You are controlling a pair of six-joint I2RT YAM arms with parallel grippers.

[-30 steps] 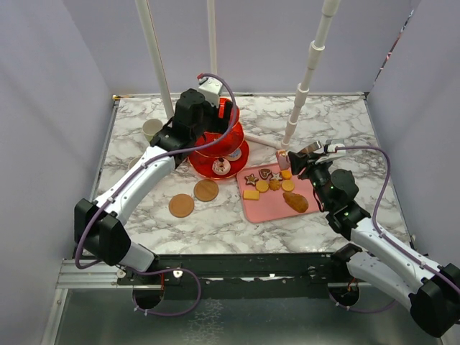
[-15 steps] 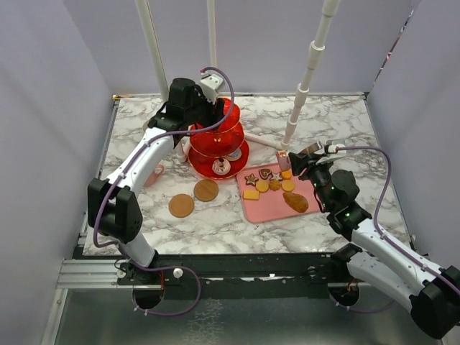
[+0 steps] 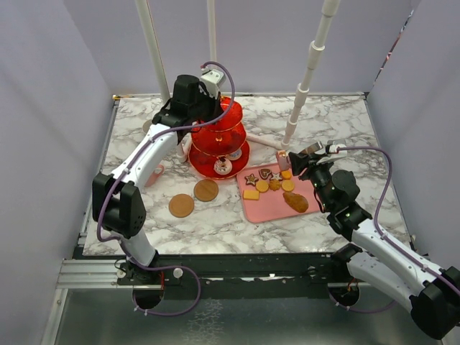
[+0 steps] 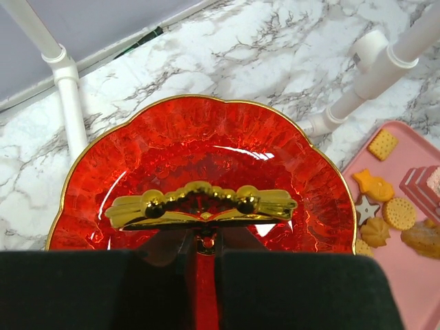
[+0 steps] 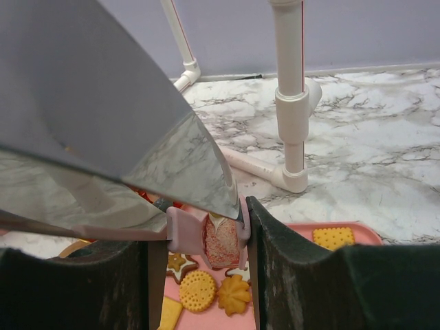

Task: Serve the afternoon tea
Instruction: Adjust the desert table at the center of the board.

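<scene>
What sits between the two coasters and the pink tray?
Nothing: in the top view, only bare marble table separates the coasters from the pink tray.

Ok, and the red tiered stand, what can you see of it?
The stand is translucent red, glassy-looking, three scalloped gold-rimmed tiers widening downward, topped by a gold finial. It stands upright on the marble table toward the back, beside the pink tray. A pastry sits on its bottom tier. The left pincer grips the finial.
</scene>
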